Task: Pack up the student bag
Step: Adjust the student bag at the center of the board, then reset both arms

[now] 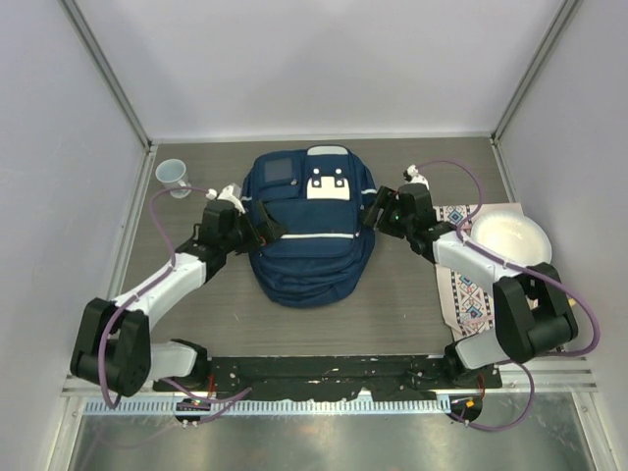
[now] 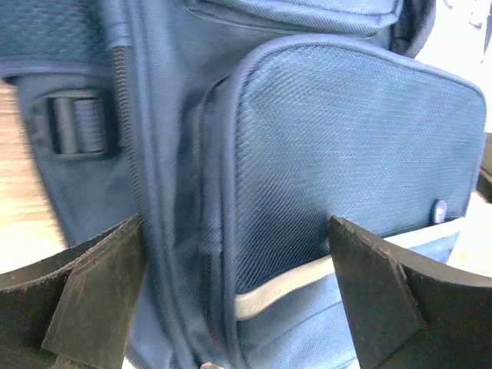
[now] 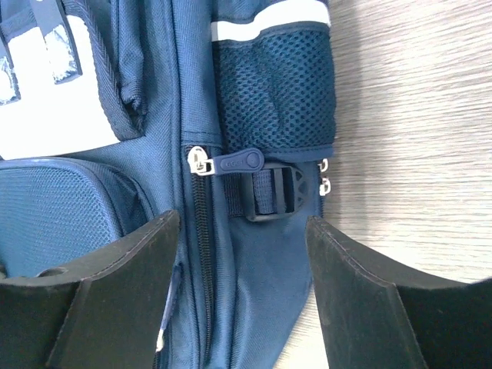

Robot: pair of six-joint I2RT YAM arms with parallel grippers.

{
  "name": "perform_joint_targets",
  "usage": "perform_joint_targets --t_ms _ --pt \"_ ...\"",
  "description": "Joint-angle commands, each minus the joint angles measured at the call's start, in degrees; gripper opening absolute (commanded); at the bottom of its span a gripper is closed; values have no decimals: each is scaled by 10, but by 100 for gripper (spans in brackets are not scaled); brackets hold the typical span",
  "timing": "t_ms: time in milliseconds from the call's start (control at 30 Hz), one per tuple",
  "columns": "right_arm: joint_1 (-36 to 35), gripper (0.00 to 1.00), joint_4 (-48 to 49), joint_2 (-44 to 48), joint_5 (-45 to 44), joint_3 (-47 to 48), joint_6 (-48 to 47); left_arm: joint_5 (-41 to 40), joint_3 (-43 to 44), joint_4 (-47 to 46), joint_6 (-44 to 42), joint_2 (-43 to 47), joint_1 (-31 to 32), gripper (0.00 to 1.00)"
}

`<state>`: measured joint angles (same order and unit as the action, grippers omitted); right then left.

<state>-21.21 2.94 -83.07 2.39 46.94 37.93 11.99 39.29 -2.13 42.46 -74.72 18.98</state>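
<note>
Open and holding nothing, the left pincer straddles the front pocket, and the right pincer straddles the side zip and buckle. The student bag lies mid-desk, front up, long axis near-to-far, white patch toward the far wall.

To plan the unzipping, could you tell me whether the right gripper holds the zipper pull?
No, the right gripper stands open, the zipper pull untouched ahead of it.
</note>
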Motion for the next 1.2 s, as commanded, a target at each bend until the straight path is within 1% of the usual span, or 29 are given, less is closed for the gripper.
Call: perform_joint_targets --t_ms 0,67,100,133,200,233,267,333,367,400,433,467,500,533,600,667,767,800,867,900,933,967,1000,1033,1067,1100,1167 --pt "-1 72 -42 50 -111 25 -56 -138 38 135 -60 54 4 100" --pt "-1 74 -43 69 -140 24 -75 -181 46 175 -71 81 4 100" --pt "-1 74 -43 90 -159 24 -81 -219 49 184 -76 91 4 100" --pt "-1 75 -44 98 -191 23 -85 -241 48 191 -83 100 4 99" --pt "-1 77 -44 123 -229 20 -96 -288 40 201 -88 132 3 100" --pt "-1 79 -44 128 -271 19 -98 -298 36 201 -90 142 3 100" --pt "-1 80 -43 132 -290 18 -101 -309 29 201 -88 156 2 100" --pt "-1 88 -41 135 -333 14 -108 -333 23 206 -83 166 0 100" --pt "-1 91 -39 134 -382 11 -105 -342 19 208 -78 169 0 99" --pt "-1 92 -37 132 -406 10 -115 -354 19 215 -70 171 0 100" --pt "-1 92 -33 131 -415 -1 -133 -388 19 223 -56 172 0 100" --pt "-1 92 -11 132 -435 -10 -153 -404 19 232 -45 172 0 100" --pt "-1 92 6 134 -438 -24 -187 -414 19 238 -28 172 -1 100" --pt "-1 92 51 135 -440 -54 -214 -430 21 249 -26 172 -1 100" --pt "-1 92 77 136 -427 -76 -258 -440 25 256 -25 170 0 100" --pt "-1 92 79 140 -424 -91 -261 -451 26 260 -27 170 0 100" --pt "-1 92 122 150 -409 -133 -269 -456 20 248 -42 171 -1 100" --pt "-1 92 157 149 -380 -155 -292 -455 19 243 -54 174 -1 100" --pt "-1 92 181 136 -344 -173 -326 -460 15 240 -59 178 -1 100" --pt "-1 92 203 127 -340 -188 -334 -463 13 238 -59 179 -1 100" --pt "-1 92 220 115 -353 -191 -332 -464 10 238 -58 185 -1 100" --pt "-1 93 194 111 -365 -178 -322 -465 6 238 -57 190 -1 100" --pt "-1 93 194 101 -384 -175 -328 -465 4 234 -56 194 -1 100" --pt "-1 93 207 101 -385 -180 -335 -462 -6 225 -59 203 -1 100" --pt "-1 93 227 99 -393 -189 -349 -459 -10 222 -60 208 0 99" --pt "-1 93 282 97 -403 -211 -358 -458 -14 217 -60 213 -1 100" --pt "-1 93 343 87 -419 -233 -376 -458 -22 216 -61 223 -1 100"
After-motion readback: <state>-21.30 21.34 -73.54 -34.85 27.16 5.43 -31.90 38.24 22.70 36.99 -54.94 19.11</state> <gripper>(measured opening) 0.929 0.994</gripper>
